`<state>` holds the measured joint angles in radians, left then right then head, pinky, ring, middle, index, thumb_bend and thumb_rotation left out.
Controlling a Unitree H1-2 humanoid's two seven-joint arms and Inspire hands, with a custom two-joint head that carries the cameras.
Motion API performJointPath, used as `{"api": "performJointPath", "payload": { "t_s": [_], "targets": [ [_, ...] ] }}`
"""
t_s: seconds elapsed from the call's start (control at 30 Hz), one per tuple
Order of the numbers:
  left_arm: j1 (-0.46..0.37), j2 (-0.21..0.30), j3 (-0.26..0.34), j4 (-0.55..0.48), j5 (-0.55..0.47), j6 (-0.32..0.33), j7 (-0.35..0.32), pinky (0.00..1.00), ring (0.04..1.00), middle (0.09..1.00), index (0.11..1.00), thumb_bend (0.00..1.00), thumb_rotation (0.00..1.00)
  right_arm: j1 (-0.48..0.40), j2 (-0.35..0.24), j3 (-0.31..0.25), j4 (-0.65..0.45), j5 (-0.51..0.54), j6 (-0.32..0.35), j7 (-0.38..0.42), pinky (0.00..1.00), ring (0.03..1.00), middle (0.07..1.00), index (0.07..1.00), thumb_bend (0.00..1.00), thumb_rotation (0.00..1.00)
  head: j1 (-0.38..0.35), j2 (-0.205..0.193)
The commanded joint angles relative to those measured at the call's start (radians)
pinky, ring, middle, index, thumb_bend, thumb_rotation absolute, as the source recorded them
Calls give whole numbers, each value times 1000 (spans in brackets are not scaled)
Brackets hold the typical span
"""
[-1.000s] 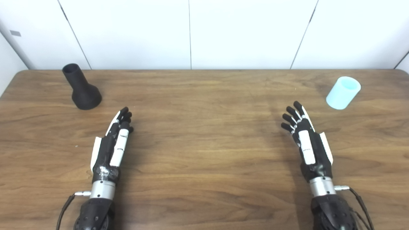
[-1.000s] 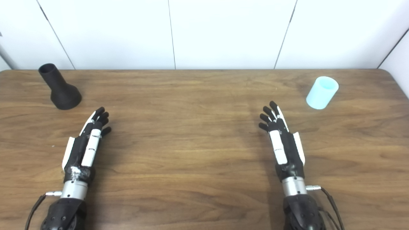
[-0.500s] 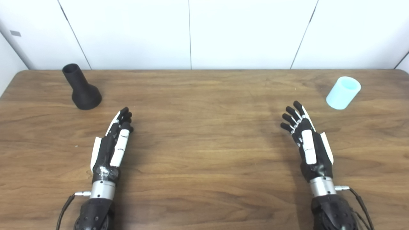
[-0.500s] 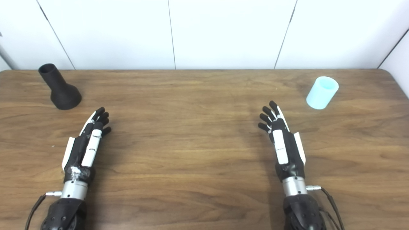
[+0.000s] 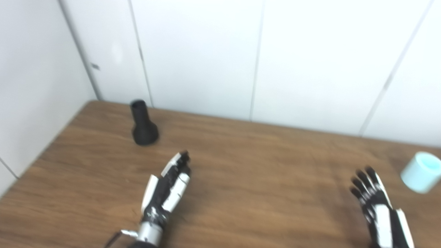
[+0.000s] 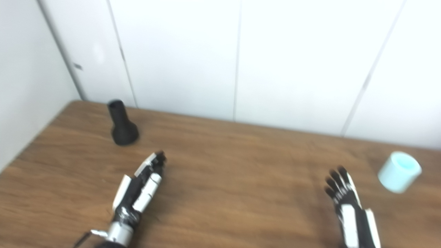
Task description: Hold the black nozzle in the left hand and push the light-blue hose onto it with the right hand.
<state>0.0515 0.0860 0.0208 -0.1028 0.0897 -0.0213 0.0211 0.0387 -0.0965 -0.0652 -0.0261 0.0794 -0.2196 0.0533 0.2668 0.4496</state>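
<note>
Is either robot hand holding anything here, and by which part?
Nothing is held. The left robot hand and right robot hand are open over the table, apart from the black nozzle and light-blue hose.

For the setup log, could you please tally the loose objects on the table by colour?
Black: 1, the black nozzle, standing upright.
Light blue: 1, the light-blue hose piece.
Total: 2, both resting on the wooden table.
</note>
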Motion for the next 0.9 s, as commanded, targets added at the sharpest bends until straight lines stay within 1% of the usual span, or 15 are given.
{"api": "performJointPath", "payload": {
  "t_s": [0.0, 0.03, 0.07, 0.1, 0.17, 0.3, 0.37, 0.47, 0.53, 0.57, 0.63, 0.67, 0.73, 0.8, 0.87],
  "targets": [
    [21, -5, -24, 80, 38, -15, 7, 908, 911, 902, 912, 349, 721, 58, -1, 3, 133, -7, -30, 6, 873, 903, 926, 962, 541, 986, 3, -7],
    [19, -4, -26, 84, 49, -15, 11, 899, 904, 897, 908, 331, 685, 57, -1, 4, 133, -9, -26, 6, 869, 902, 927, 965, 542, 993, 3, -7],
    [17, -4, -27, 87, 61, -12, 17, 893, 899, 894, 906, 321, 660, 57, 0, 5, 132, -12, -23, 4, 867, 902, 927, 968, 543, 998, 8, -20],
    [17, -5, -28, 90, 72, -10, 24, 889, 895, 890, 902, 311, 594, 58, 0, 6, 132, -17, -21, 3, 860, 898, 924, 968, 542, 999, 10, -27],
    [17, -7, -28, 95, 84, -10, 32, 886, 891, 885, 897, 318, 516, 58, 4, 5, 131, -14, -20, 2, 853, 897, 925, 971, 558, 1000, 12, -33],
    [18, -14, -24, 94, 76, -3, 31, 880, 888, 884, 900, 333, 426, 60, 10, 4, 132, 0, -23, 6, 847, 887, 916, 962, 560, 989, 6, -33],
    [18, -17, -22, 98, 63, -13, 28, 877, 885, 882, 902, 333, 371, 59, 10, 6, 129, -10, -18, 1, 846, 885, 915, 961, 565, 994, 7, -37],
    [16, -20, -21, 112, 59, -35, 33, 841, 870, 874, 907, 342, 330, 56, 9, 6, 136, -11, -23, 2, 844, 891, 920, 967, 544, 1000, 7, -43],
    [16, -23, -16, 120, 60, -42, 39, 827, 861, 866, 910, 354, 311, 55, 12, 3, 143, 1, -22, 6, 833, 885, 914, 957, 562, 988, 8, -46],
    [16, -27, -10, 119, 59, -35, 45, 822, 858, 864, 908, 369, 282, 54, 13, 2, 147, 5, -22, 7, 832, 884, 909, 952, 576, 976, 3, -47],
    [16, -36, 10, 112, 54, -19, 61, 818, 859, 862, 897, 434, 164, 53, 14, 5, 153, -10, -27, -2, 829, 882, 908, 951, 589, 969, -3, -47],
    [14, -39, 26, 111, 43, -14, 67, 813, 856, 859, 895, 485, 107, 52, 13, 6, 156, -24, -31, -8, 820, 877, 907, 951, 591, 982, -7, -48],
    [9, -36, 58, 115, 13, -18, 69, 855, 870, 862, 896, 541, 37, 51, 12, 8, 163, -42, -43, -15, 813, 869, 904, 951, 594, 991, -10, -50],
    [2, -27, 89, 113, 7, -16, 79, 901, 885, 867, 902, 564, 7, 48, 13, 9, 170, -52, -53, -21, 807, 866, 903, 952, 598, 997, -12, -50],
    [-9, -14, 118, 106, 3, -20, 89, 931, 896, 873, 898, 579, 4, 48, 17, 9, 170, -63, -54, -30, 795, 861, 899, 946, 580, 1000, -16, -48]
  ]
}}
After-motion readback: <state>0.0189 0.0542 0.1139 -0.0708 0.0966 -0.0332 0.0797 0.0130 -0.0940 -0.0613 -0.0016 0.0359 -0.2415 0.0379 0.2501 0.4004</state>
